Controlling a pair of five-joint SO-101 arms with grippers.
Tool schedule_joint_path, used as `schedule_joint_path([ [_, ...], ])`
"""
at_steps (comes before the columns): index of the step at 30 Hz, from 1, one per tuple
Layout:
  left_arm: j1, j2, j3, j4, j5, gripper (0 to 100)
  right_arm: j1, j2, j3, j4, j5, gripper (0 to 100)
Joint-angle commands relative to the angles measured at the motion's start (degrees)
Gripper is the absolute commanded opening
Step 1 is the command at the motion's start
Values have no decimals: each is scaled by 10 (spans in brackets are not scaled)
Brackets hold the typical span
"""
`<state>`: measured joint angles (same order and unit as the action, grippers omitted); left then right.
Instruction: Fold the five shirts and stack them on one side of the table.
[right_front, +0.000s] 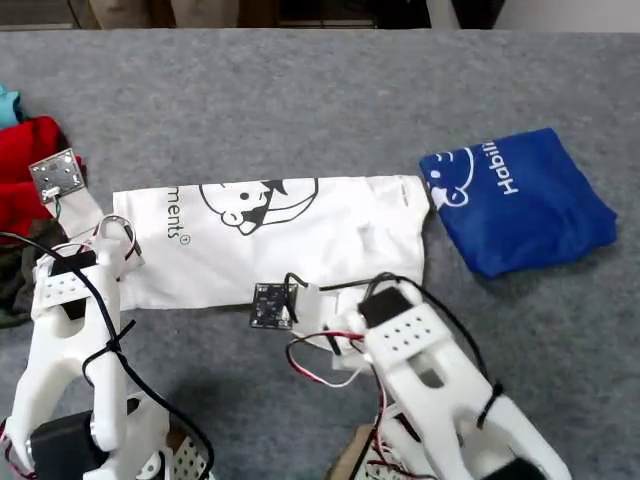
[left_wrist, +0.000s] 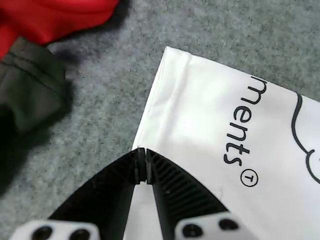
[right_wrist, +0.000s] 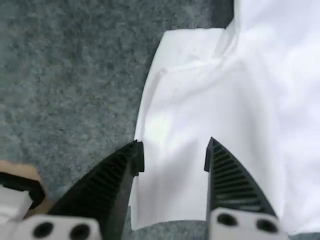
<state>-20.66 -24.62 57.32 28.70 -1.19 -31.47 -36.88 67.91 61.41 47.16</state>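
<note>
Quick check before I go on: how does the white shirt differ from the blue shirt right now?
The white shirt lies as a long strip across the middle; the blue shirt is a compact folded packet off its end. The left gripper, jaws shut, and the right gripper, jaws open, sit at the white shirt's edge; neither is at the blue shirt. Both lie flat on the grey table, print up.

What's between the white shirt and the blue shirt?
Only a narrow wedge of bare table lies between the white shirt and the blue shirt, in the high view.
</note>
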Motion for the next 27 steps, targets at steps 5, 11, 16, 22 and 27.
schedule_joint_path([
  [5,6,-8,-2,-9,-4,19,-6,61,-3,-41,-7,213],
  [11,6,-8,-2,-10,-4,19,-6,67,0,-55,-19,213],
  [16,6,-8,-2,-10,-4,19,-6,69,16,-81,-17,213],
  [22,6,-8,-2,-10,-5,19,-2,69,24,-83,-15,213],
  [27,6,-8,-1,-10,-6,19,-1,65,30,-82,-18,213],
])
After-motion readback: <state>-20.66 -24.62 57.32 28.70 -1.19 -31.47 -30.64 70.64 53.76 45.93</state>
